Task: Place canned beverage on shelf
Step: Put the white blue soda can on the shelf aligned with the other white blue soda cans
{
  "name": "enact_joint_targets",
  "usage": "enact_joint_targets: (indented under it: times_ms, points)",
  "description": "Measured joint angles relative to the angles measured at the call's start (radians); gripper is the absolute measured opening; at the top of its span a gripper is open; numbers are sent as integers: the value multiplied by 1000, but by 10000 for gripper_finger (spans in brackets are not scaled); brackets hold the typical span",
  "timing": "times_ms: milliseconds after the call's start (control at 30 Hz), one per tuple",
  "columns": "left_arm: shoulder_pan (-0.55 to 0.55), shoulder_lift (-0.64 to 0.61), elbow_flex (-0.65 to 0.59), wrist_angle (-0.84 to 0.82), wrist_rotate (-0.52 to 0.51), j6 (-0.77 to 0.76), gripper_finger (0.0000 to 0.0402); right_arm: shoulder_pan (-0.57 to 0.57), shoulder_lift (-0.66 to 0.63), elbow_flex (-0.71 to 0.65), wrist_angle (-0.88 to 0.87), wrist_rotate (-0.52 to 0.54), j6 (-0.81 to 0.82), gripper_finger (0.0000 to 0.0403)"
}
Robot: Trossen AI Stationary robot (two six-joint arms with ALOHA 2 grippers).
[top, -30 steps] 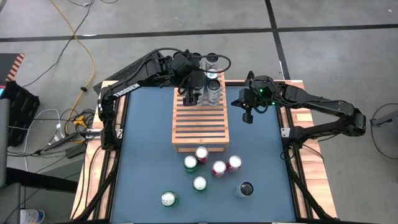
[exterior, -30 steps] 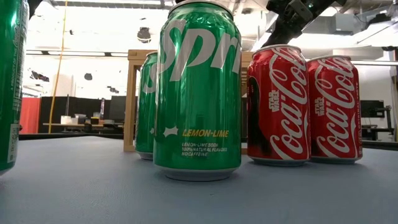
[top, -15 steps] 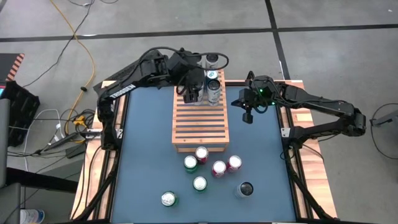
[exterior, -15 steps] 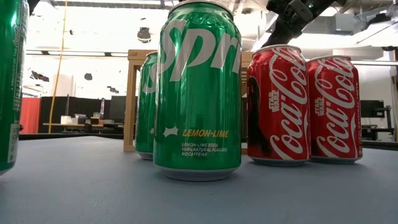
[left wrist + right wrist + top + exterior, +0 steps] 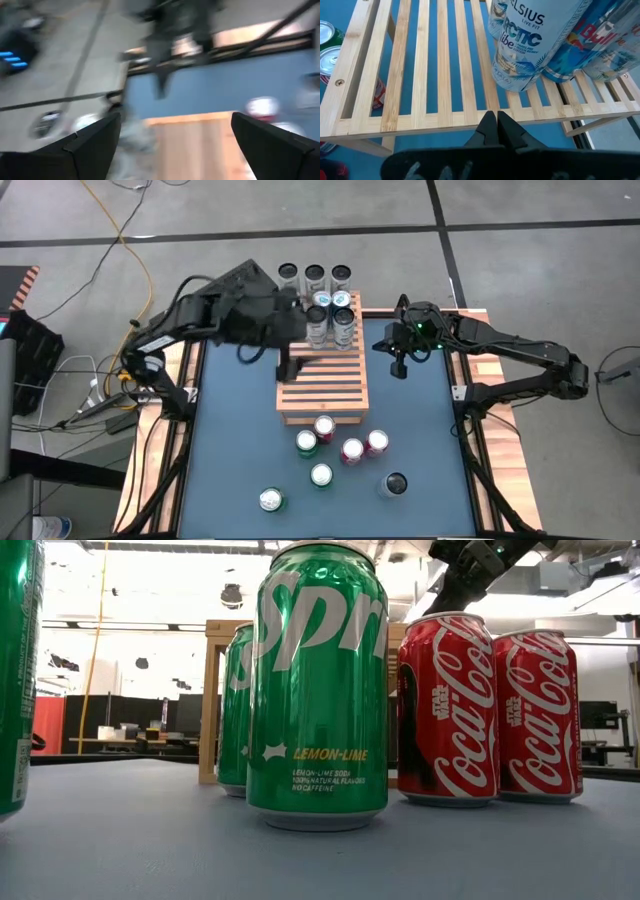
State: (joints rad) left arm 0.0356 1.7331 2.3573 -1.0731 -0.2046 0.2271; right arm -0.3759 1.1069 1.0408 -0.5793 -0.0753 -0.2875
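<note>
The shelf (image 5: pixel 322 367) stands on the blue table (image 5: pixel 230 450), its slatted top running from the far edge toward the middle. At its far end, 4 slim cans (image 5: pixel 330 317) stand upright in two rows on the slats, and 3 more cans (image 5: pixel 314 276) stand in a row just behind them on the shelf. The right wrist view shows 1 of the shelf cans as a light-blue Celsius can (image 5: pixel 530 45), upright on the slats with another blue can touching it. The left gripper (image 5: pixel 287 367) hovers over the shelf's left edge, near the cans but apart from them; its fingers (image 5: pixel 85 145) are spread wide with nothing between them. The right gripper (image 5: pixel 398 366) hangs above the table just off the shelf's right side, its fingers (image 5: pixel 496 131) pressed together and empty. On the near side of the shelf a cluster of cans waits on the table: 2 green Sprite cans (image 5: pixel 306 442), 3 red Coca-Cola cans (image 5: pixel 364 447), a dark-topped can (image 5: pixel 395 483) and another green can (image 5: pixel 271 500) standing apart nearer the front edge.
</note>
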Motion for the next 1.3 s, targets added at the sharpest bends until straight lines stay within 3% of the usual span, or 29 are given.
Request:
enact_joint_targets:
  times_ms: [167,400,700,867,1300]
  points:
    - [-126,4,0,5,103,-108,364,15,-5,0,-1,0,5,0]
    - [-209,121,-2,116,111,-4,364,56,-60,77,-80,-2,26,0]
    - [-139,314,-3,305,525,38,364,89,-149,290,-283,-6,27,0]
    - [-100,400,0,413,711,39,364,88,-206,342,-312,-5,27,0]
    - [-119,550,-4,622,819,146,364,87,-271,344,-392,-5,25,0]
